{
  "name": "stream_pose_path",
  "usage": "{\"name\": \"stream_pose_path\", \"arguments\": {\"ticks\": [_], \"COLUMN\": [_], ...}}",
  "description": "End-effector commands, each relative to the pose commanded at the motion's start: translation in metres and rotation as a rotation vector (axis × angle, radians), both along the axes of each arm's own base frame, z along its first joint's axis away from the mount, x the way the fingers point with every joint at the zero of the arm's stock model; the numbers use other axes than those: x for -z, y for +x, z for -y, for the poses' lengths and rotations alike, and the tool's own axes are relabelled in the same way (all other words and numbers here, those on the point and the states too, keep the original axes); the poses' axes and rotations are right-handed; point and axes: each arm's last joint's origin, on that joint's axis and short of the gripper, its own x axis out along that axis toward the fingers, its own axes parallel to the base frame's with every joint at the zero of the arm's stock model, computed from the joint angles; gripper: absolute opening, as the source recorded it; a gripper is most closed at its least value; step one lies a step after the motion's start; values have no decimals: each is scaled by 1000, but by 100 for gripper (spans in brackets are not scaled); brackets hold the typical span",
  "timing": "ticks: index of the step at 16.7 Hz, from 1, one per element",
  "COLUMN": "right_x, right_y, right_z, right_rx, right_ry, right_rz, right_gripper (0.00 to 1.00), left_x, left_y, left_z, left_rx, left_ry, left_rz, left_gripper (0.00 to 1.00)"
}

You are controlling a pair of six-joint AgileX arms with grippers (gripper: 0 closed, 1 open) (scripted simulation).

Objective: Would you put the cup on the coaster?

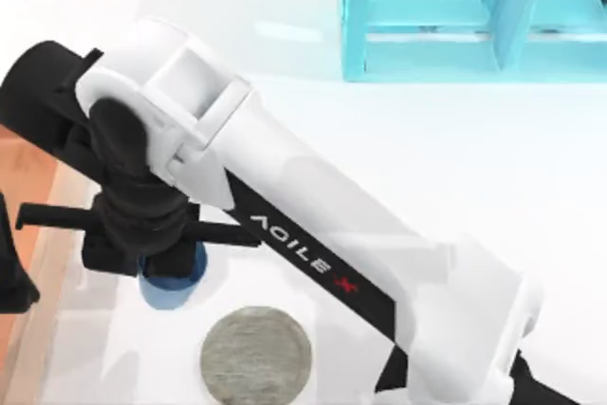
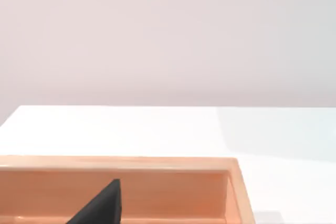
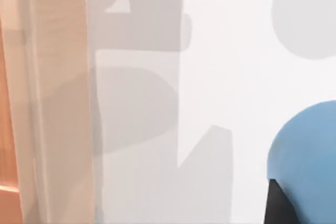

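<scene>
Worktop (image 1: 493,187): white surface, carrying everything I list below

Right arm (image 1: 313,225): white and black, marked AgileX, reaching from the near right corner of the worktop across to its near left part

Shelf (image 1: 474,16): large, cyan, open compartments, standing at the far edge toward the right

Tray (image 2: 157,192): light wood, raised walls, along the left edge of the worktop; I see its wall in both wrist views

Coaster (image 1: 256,353): flat round grey disc, mottled like stone, lying at the near edge left of centre, bare on top

Right hand (image 1: 156,253): black, poised directly over the cup near the left edge; whether it is apart or clamped I cannot tell

Cup (image 1: 174,282): small, blue, upright, on the worktop just beside the coaster on its left and farther side, apart from it; mostly hidden under the right hand from above

Left hand (image 1: 11,272): a black part at the left edge, parked over the tray; grip cannot be told
</scene>
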Motion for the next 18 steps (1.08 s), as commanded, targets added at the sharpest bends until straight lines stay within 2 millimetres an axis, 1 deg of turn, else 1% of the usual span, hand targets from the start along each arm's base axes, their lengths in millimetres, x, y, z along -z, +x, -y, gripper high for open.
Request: {"name": "stream_pose_path", "arguments": {"ticks": [3, 4, 5, 7, 8, 10, 11, 12, 13, 14, 15, 16, 17, 18], "right_x": [0, -12, -12, -22, -35, -72, -97, -126, -159, -194, -233, -273, -313, -352], "right_y": [0, 7, 7, 17, 28, 60, 78, 97, 114, 127, 135, 134, 125, 104], "right_z": [0, -24, -24, -18, -11, 14, 33, 58, 87, 122, 163, 207, 254, 300], "right_rx": [0, -10, -10, 34, 88, 245, 345, 460, 581, 705, 829, 942, 1036, 1101], "right_ry": [0, 229, 229, 267, 311, 446, 535, 643, 765, 899, 1055, 1225, 1410, 1612], "right_rz": [0, 113, 113, 136, 164, 247, 302, 368, 442, 524, 617, 717, 825, 941], "right_gripper": [0, 0, 0, 0, 0, 0, 0, 0, 0, 0, 0, 0, 0, 0], "left_x": [0, 0, 0, 0, 0, 0, 0, 0, 0, 0, 0, 0, 0, 0], "left_y": [0, 0, 0, 0, 0, 0, 0, 0, 0, 0, 0, 0, 0, 0], "left_z": [0, 0, 0, 0, 0, 0, 0, 0, 0, 0, 0, 0, 0, 0], "left_rx": [0, 0, 0, 0, 0, 0, 0, 0, 0, 0, 0, 0, 0, 0], "left_ry": [0, 0, 0, 0, 0, 0, 0, 0, 0, 0, 0, 0, 0, 0], "left_rz": [0, 0, 0, 0, 0, 0, 0, 0, 0, 0, 0, 0, 0, 0], "left_gripper": [100, 100, 100, 100, 100, 100, 100, 100, 100, 100, 100, 100, 100, 100]}}
